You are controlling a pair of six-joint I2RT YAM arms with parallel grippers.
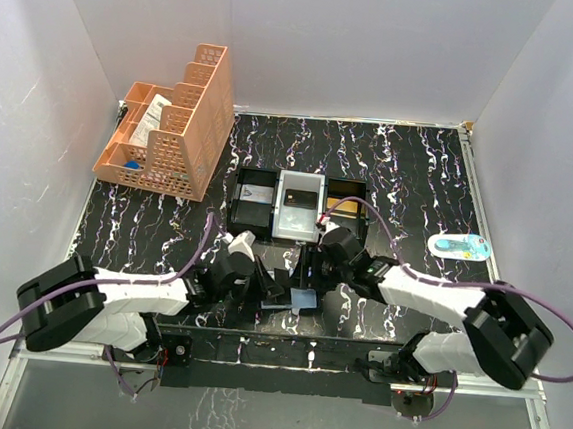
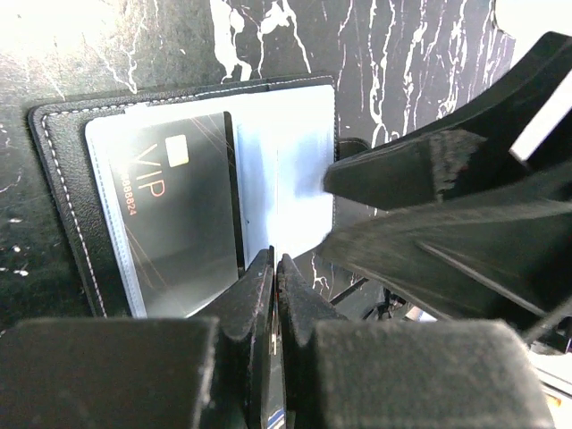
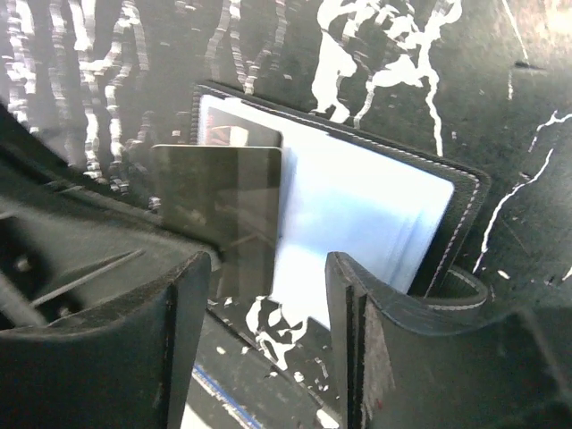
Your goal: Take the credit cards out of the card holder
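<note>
The card holder (image 1: 304, 298) lies open on the dark marbled table between both grippers. In the left wrist view its panel (image 2: 290, 170) is pale blue, and a dark VIP card (image 2: 174, 214) sits in the clear sleeve beside it. My left gripper (image 2: 275, 264) is shut at the holder's near edge, with a thin card pinched edge-on between its fingers. The right wrist view shows that dark card (image 3: 219, 210) broadside, standing in front of the holder (image 3: 375, 206). My right gripper (image 3: 266, 264) hangs open just above the holder, nothing between its fingers.
A black-and-white three-compartment tray (image 1: 254, 187) lies just behind the holder, with a dark card in its middle compartment. An orange basket rack (image 1: 168, 129) stands at the back left. A small white-and-blue object (image 1: 459, 247) lies at the right. The table's near edge is close below the grippers.
</note>
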